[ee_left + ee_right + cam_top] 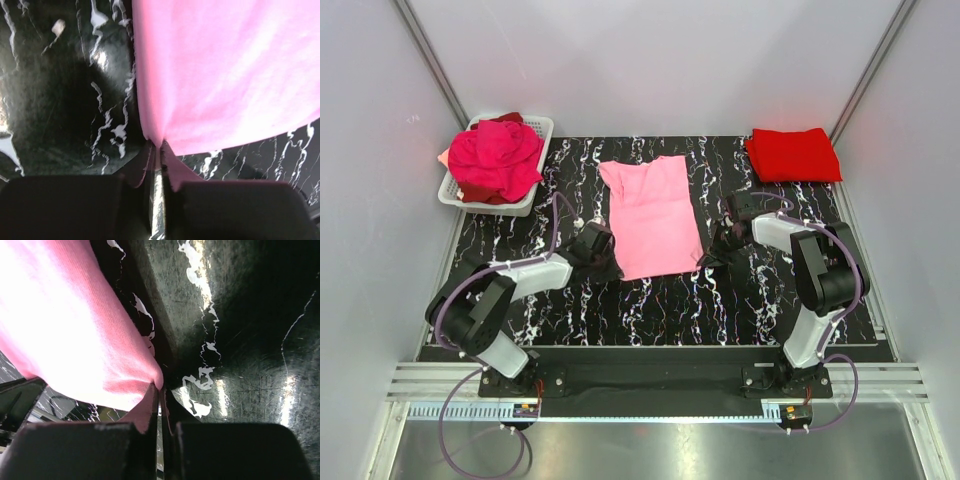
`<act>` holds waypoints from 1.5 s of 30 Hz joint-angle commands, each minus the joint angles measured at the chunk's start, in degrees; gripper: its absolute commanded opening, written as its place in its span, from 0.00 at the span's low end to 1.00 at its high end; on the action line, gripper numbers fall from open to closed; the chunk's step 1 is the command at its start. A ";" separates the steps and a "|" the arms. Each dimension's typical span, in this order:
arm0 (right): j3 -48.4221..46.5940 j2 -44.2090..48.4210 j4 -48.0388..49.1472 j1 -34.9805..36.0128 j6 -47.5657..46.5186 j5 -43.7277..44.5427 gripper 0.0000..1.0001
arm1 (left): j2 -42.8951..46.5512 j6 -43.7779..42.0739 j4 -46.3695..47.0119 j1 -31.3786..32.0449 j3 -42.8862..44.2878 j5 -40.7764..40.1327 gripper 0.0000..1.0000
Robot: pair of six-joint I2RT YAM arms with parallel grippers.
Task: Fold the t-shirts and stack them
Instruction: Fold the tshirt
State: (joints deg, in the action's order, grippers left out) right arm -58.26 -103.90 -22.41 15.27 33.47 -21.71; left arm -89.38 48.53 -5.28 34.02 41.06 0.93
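Pink t-shirt [651, 216]: lies flat in the middle of the desk [770, 300], a narrow oblong. Its long axis runs near-to-far, with the far end skewed a little to the left. The near short edge faces the arm bases.

Left hand [157, 172]: closed on the near-left corner of the pink shirt. The wrist view shows fabric drawn to a point and pinched in the slit between the two dark fingers. The rest of the cloth spreads away ahead and to the right.

Right hand [160, 407]: closed on the near-right corner, with a pinched fold of pink in the slit. The cloth runs off ahead and to the left.

Key relation: both hands sit at the near edge, one on each corner, about level with each other. The whole length of the shirt lies beyond them, toward the far side. Neither arm is better placed; the hold is symmetric.

Judgement: a crosswise fold looks set up. The near edge would have to travel away from the bases along the long axis, both corners kept level so the skew does not grow.

Elsewhere: folded red t-shirt [793, 155] at the far right of the desk, well apart. Magenta t-shirts [495, 160] heaped unfolded in the white mesh basket [541, 128] at far left.
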 commanded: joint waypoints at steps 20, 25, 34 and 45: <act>8.50 19.42 -11.69 1.61 -3.77 9.24 0.69 | 17.04 0.51 -11.15 4.56 -4.23 -6.38 0.61; 12.37 23.65 -8.37 1.70 -0.96 4.85 0.70 | 22.84 2.18 -13.44 5.79 -7.04 -8.66 0.76; 14.14 16.20 2.45 3.80 2.65 0.36 0.67 | 21.98 2.01 -7.56 5.71 -10.12 -9.54 0.78; 7.99 6.96 5.54 4.68 2.65 0.54 0.42 | 10.82 -0.28 1.14 3.51 -8.28 -7.79 0.65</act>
State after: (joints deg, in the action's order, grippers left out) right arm -48.38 -94.91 -19.14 19.42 36.49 -22.31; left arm -75.81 49.78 -7.77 37.67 31.62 -6.72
